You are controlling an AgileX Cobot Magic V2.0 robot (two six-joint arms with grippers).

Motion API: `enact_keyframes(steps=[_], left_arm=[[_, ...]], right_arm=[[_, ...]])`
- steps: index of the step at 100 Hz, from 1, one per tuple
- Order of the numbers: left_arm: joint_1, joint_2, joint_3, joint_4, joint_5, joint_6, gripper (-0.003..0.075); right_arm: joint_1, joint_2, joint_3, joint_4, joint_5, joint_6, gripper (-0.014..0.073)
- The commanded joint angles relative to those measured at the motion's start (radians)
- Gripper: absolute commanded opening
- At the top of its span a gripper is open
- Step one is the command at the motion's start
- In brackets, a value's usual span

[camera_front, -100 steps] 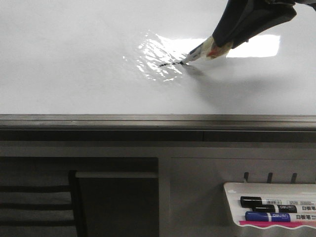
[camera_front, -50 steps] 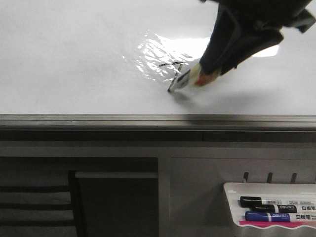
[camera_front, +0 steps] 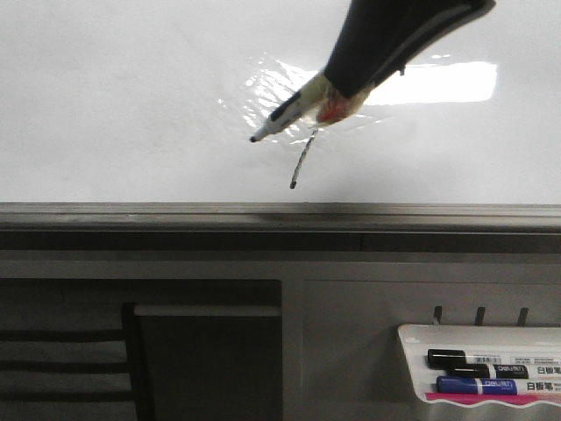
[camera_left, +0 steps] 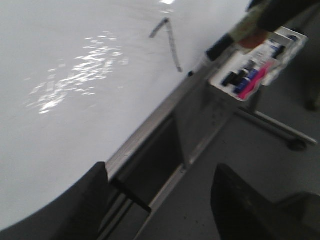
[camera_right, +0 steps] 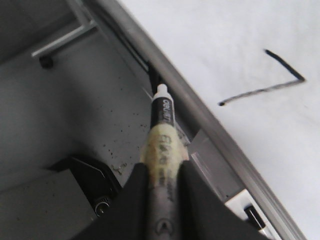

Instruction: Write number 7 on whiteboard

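Observation:
The whiteboard point(camera_front: 114, 105) fills the upper front view, with a wrinkled shiny patch. The number 7 point(camera_front: 301, 162) is drawn on it in thin black; in the front view only its slanted stem shows clearly, below the marker. The whole 7 shows in the left wrist view point(camera_left: 167, 35) and in the right wrist view point(camera_right: 270, 85). My right gripper point(camera_front: 344, 88) is shut on a black marker point(camera_front: 280, 118) with yellowish tape on its barrel. The marker tip is off the board, left of the stem. My left gripper point(camera_left: 157, 200) is open and empty near the board's edge.
A grey metal rail point(camera_front: 280, 215) runs along the board's near edge. A small white marker tray point(camera_front: 412, 338) with two black markers and a blue one hangs on the stand at the lower right. It also shows in the left wrist view point(camera_left: 296, 36).
The marker drew the slanted stem down from the top bar, then lifted off the board and moved up and to the left. The right arm swung with it.

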State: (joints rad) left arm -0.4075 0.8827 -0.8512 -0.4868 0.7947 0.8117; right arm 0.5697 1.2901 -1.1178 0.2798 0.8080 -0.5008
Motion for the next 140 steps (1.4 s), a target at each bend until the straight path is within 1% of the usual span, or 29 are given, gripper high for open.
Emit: enact_keyframes(steps=[1,16,29,44,55,76,83,96,111,134,140], left_arm=[[-0.065,0.063,-0.055,-0.078,0.009,0.083,0.0420],[-0.184,0.177,-0.078,-0.080,-0.032,0.122,0.0420],[-0.273,0.262,-0.084,-0.081,-0.133,0.178,0.0419],[-0.362,0.331,-0.084,-0.081,-0.253,0.200,0.0419],[-0.395,0.359,-0.084,-0.081,-0.289,0.206,0.0419],[-0.400,0.376,-0.084,-0.081,-0.343,0.206,0.0414],[-0.400,0.376,-0.084,-0.081,-0.343,0.206,0.0371],[-0.400,0.376,-0.084,-0.081,-0.346,0.206,0.0240],[-0.400,0.376,-0.084,-0.081,-0.348,0.206,0.0114],[-0.400,0.376,-0.084,-0.081,-0.348,0.206,-0.0014],[-0.400,0.376,-0.084,-0.081,-0.348,0.206,-0.0020]], right_arm=[[0.043,-0.051,-0.036,0.010,0.014,-0.130,-0.0064],[0.103,-0.076,-0.036,0.010,0.031,-0.242,-0.0064],[0.115,-0.076,-0.040,0.010,0.035,-0.252,-0.0064],[0.115,-0.076,-0.040,0.010,0.035,-0.252,-0.0064],[0.115,-0.076,-0.040,0.010,0.035,-0.252,-0.0064],[0.115,-0.076,-0.040,0.008,0.039,-0.252,-0.0064],[0.115,-0.076,-0.040,0.008,0.039,-0.252,-0.0064],[0.115,-0.076,-0.040,0.008,0.039,-0.252,-0.0064],[0.115,-0.076,-0.040,0.008,0.040,-0.252,-0.0064],[0.115,-0.076,-0.040,0.008,0.043,-0.252,-0.0060],[0.115,-0.076,-0.040,0.008,0.043,-0.252,-0.0019]])
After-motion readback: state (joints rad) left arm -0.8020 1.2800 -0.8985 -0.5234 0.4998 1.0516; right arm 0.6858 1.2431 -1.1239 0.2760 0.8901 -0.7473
